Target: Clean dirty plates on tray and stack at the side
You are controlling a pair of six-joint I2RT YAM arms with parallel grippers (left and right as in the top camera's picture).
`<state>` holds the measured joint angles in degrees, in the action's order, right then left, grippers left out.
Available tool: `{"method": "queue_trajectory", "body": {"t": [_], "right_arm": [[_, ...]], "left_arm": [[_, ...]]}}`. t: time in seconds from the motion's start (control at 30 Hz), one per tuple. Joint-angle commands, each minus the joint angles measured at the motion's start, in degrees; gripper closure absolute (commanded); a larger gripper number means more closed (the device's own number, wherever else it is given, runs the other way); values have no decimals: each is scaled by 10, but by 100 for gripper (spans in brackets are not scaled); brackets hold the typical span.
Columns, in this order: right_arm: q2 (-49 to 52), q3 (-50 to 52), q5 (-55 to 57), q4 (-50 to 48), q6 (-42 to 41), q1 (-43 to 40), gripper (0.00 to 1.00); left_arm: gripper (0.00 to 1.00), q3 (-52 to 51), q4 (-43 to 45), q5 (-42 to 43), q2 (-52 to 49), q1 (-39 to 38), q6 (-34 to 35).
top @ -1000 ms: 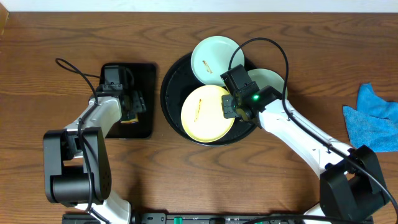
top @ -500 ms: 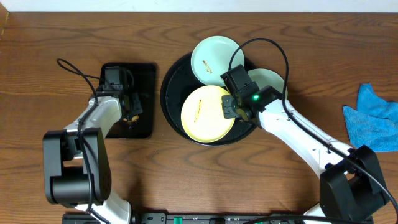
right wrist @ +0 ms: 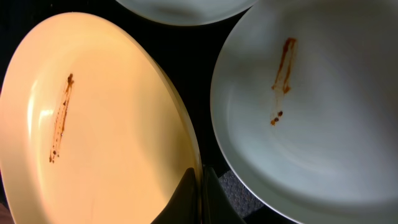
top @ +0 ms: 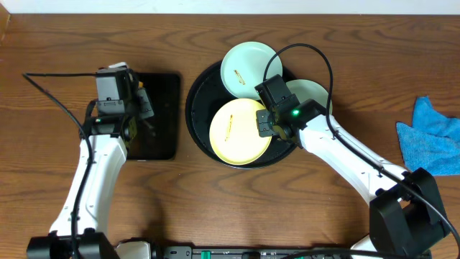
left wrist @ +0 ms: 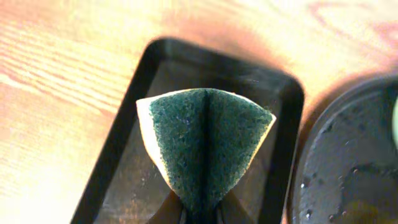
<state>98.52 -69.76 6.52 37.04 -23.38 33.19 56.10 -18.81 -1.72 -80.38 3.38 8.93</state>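
**Barely begun: nothing wiped, nothing stacked**

All three plates lie inside the round black tray (top: pixel 195 108), and each carries a brownish streak. The yellow plate (top: pixel 237 133) sits at the tray's near side, the far mint plate (top: pixel 248 66) leans over the far rim, and the right mint plate (top: pixel 314 92) lies partly under the arm.

The right tool (right wrist: pixel 202 186) is clenched on the yellow plate's rim, one finger on each side of the edge, which I read as steadying it for scrubbing.

The left tool (left wrist: pixel 200 214) grips a green sponge (left wrist: pixel 205 146), folded in its pinch, above the small rectangular tray (top: pixel 164 140) on the left, well apart from the plates.

No sponge contact has been made, so by my judgement all three wipes remain, then the stacking. No plate rests on the worktop (top: pixel 215 208) beside the tray. A blue cloth (top: pixel 431 137) lies unused at far right.
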Motion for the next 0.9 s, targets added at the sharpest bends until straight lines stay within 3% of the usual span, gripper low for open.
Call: {"method": "queue_trajectory", "body": {"t": [0.0, 0.87], "right_arm": [[1, -6, 9, 0, 8, 3, 99], [1, -6, -6, -10, 33, 2, 99]], "left_arm": [[92, 15, 14, -5, -1, 2, -8], [92, 10, 41, -2, -10, 2, -7]]}}
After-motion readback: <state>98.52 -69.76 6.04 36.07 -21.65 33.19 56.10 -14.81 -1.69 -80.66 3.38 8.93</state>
